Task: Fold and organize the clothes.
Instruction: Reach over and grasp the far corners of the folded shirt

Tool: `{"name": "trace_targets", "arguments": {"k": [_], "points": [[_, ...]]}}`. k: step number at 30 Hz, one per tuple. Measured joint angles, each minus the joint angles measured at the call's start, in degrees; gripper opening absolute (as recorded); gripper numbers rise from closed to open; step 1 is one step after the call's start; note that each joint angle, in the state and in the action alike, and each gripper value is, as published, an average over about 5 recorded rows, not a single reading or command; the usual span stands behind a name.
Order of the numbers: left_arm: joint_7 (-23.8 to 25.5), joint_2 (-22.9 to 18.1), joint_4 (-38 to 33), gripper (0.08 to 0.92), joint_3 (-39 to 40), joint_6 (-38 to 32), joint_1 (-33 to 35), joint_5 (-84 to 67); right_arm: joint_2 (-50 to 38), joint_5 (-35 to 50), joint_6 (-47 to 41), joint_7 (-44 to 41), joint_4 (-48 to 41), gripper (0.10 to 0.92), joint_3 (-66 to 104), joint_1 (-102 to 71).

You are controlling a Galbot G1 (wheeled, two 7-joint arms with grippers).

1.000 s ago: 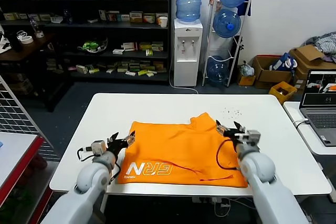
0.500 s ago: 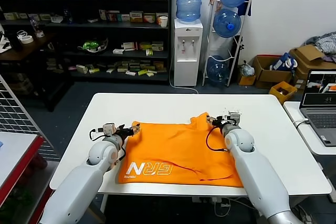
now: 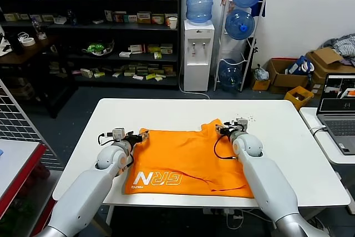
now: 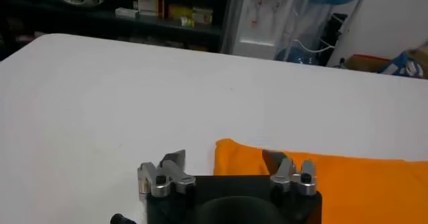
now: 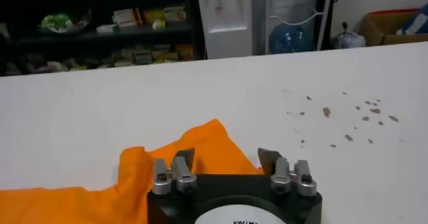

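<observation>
The orange T-shirt (image 3: 183, 159) lies flat on the white table (image 3: 166, 109), its white lettering (image 3: 158, 178) facing up near the front edge. My left gripper (image 3: 140, 135) is low at the shirt's far left corner. In the left wrist view that gripper (image 4: 224, 157) is open, with the orange corner (image 4: 361, 185) between its fingers. My right gripper (image 3: 222, 129) is at the raised far right corner. In the right wrist view it (image 5: 227, 155) is open too, its fingers either side of the peaked orange cloth (image 5: 207, 142).
A laptop (image 3: 338, 109) sits on a side table to the right. A wire rack (image 3: 16, 120) stands at the left. Brown specks (image 5: 348, 112) dot the table beyond the right gripper. Thin dark red creases lie on the shirt. Behind the table stands a water dispenser (image 3: 198, 54).
Both arms have reached forward from the shirt's sides to its far corners. Both pairs of fingers have come somewhat closer together around the cloth.
</observation>
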Motion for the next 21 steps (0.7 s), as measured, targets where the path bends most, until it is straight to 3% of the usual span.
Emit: {"name": "trace_targets", "arguments": {"k": [14,21], "points": [[1.5,-0.2,1.6,0.329,0.4,-1.2,-0.1,0.2,0.2,0.6,0.3,-0.5,-0.7,0.17,-0.5,0.2],[1.7,-0.3,1.7,0.134,0.4,-2.0,0.0,0.6,0.0,0.5,1.5,-0.7,0.1,0.123,-0.1,-0.4]]}}
